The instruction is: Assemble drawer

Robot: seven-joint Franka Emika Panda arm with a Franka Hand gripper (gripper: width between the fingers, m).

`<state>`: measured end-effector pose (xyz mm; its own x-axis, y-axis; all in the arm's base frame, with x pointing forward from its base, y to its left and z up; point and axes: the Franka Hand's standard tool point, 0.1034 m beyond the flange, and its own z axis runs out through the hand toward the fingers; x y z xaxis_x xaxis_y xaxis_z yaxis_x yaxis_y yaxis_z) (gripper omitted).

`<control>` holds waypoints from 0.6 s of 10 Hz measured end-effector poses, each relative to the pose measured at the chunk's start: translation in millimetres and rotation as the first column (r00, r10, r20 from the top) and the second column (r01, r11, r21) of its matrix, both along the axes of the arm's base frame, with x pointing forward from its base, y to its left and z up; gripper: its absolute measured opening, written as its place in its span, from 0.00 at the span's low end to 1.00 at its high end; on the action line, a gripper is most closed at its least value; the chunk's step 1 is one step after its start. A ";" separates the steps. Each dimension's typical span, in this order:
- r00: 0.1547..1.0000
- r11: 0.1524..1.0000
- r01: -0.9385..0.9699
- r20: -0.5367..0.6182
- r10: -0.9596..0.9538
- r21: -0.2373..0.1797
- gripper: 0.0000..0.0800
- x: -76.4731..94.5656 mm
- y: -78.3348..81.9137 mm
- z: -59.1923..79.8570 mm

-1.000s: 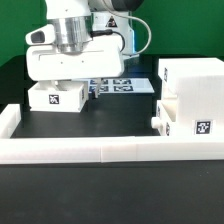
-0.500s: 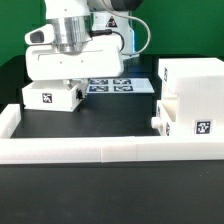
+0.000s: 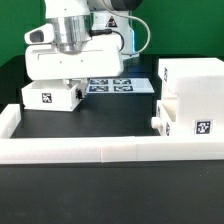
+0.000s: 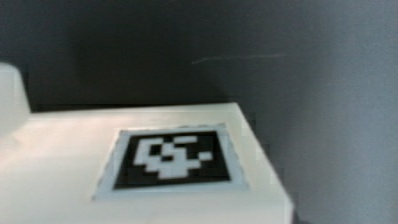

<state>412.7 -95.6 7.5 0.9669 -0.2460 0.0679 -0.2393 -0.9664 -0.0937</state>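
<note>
Exterior, tray: small tray [image 3: 52, 97] sits by the bench's edge at the exterior view's left, straight beneath the pincer [image 3: 66, 82].
Exterior, shell: shell [image 3: 190, 85] stands well apart, toward the opposite edge.
Wrist, pincer: fingers are unseen, so whether it is apart or clamped I cannot tell; the tray's tag [image 4: 173, 160] is close below.

one big drawer shell [image 3: 192, 78], one smaller tray [image 3: 52, 97], one marker board [image 3: 120, 85], one robot arm [image 3: 75, 40], and low white border bars [image 3: 100, 150] along two sides of the bench [image 3: 105, 118].
</note>
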 end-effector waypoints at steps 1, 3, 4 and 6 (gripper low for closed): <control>1.000 0.999 -0.020 -0.021 0.021 0.026 0.06 10.7 16.1 9.3; 0.996 0.995 -0.074 -0.045 0.077 0.070 0.06 35.5 36.6 29.3; 0.995 0.993 -0.085 -0.053 0.090 0.087 0.06 44.3 38.3 38.0; 0.990 0.987 -0.127 -0.052 0.132 0.100 0.06 52.3 37.6 42.0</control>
